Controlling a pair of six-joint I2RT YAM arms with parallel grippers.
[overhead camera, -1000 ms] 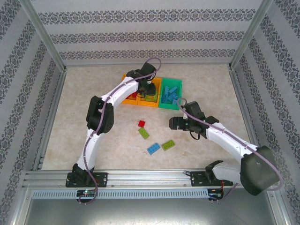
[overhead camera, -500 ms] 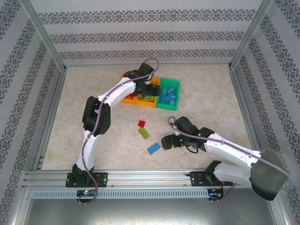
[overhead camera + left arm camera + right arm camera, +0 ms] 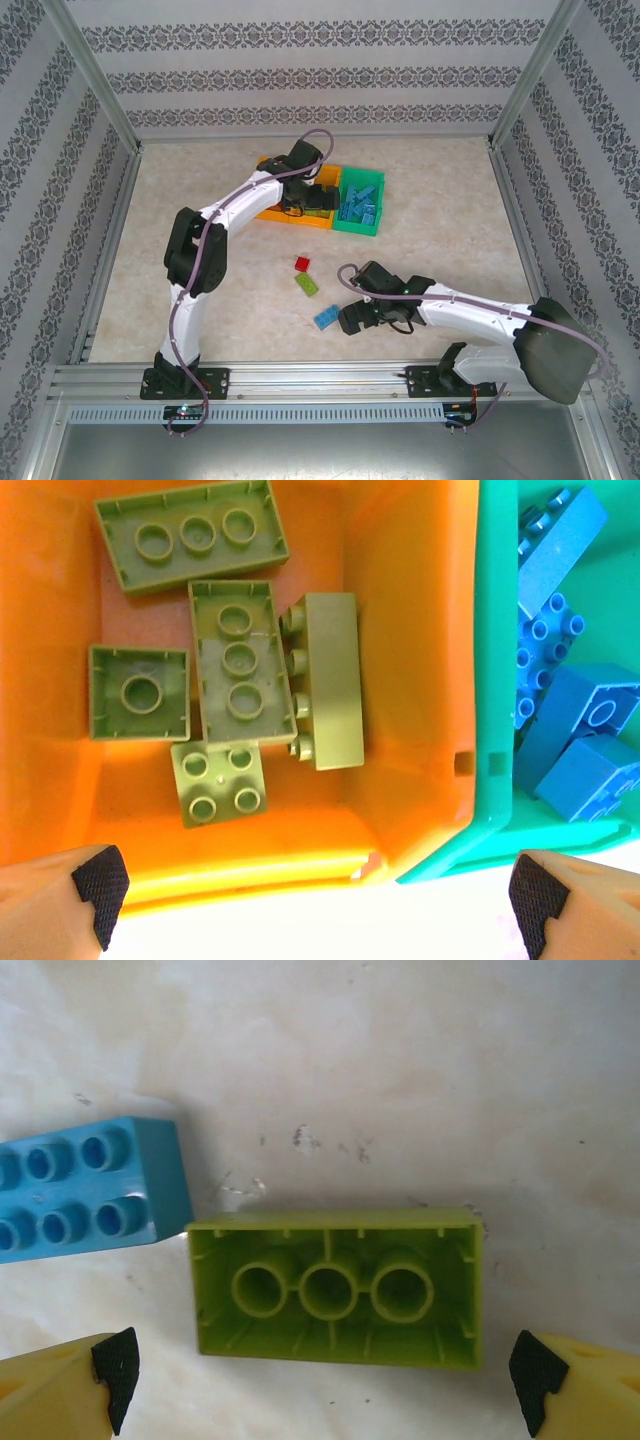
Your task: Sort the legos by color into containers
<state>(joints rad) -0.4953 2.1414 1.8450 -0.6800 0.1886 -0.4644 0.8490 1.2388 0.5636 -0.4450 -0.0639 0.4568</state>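
My left gripper [image 3: 315, 910] hangs open over the near rim of an orange container [image 3: 400, 630] that holds several lime green legos [image 3: 240, 665]. Beside it on the right, the green container [image 3: 495, 680] holds blue legos [image 3: 580, 710]. My right gripper [image 3: 325, 1382] is open low over the table, with an upturned lime green lego [image 3: 335, 1290] lying just ahead of its fingertips and a blue lego [image 3: 90, 1185] to the left. From above, the left gripper [image 3: 305, 202] is at the containers and the right gripper [image 3: 353, 317] is next to the blue lego [image 3: 326, 318].
A red lego [image 3: 302, 264] and another lime green lego [image 3: 308, 284] lie loose mid-table. The second orange container [image 3: 268, 212] sits left of the others, partly behind the left arm. Patterned walls and metal posts ring the table.
The left gripper has opened over the orange container. The right arm has swung from near the green container down to the front, opening wider over the lime green lego.
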